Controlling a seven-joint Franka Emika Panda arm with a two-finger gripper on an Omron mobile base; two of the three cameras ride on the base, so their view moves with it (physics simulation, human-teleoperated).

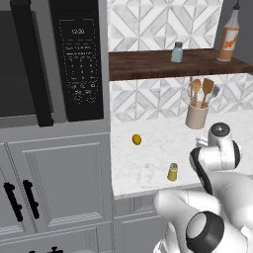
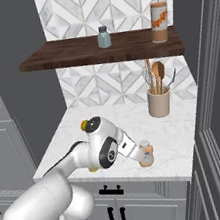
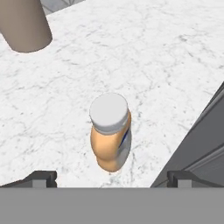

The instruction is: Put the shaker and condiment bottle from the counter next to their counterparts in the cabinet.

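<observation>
Hovering above condiment bottle [image 3: 110, 131], gripper [image 3: 111, 178] jaws spread apart, nothing held.
Bottle upright on counter [image 3: 166, 65] near front edge; utensil crock [image 3: 24, 24] at 11 o'clock in hand view.

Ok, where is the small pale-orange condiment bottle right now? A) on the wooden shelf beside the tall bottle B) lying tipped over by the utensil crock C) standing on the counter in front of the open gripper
C: the condiment bottle stands upright on the counter, in front of the open gripper's fingertips but not yet clamped.
</observation>
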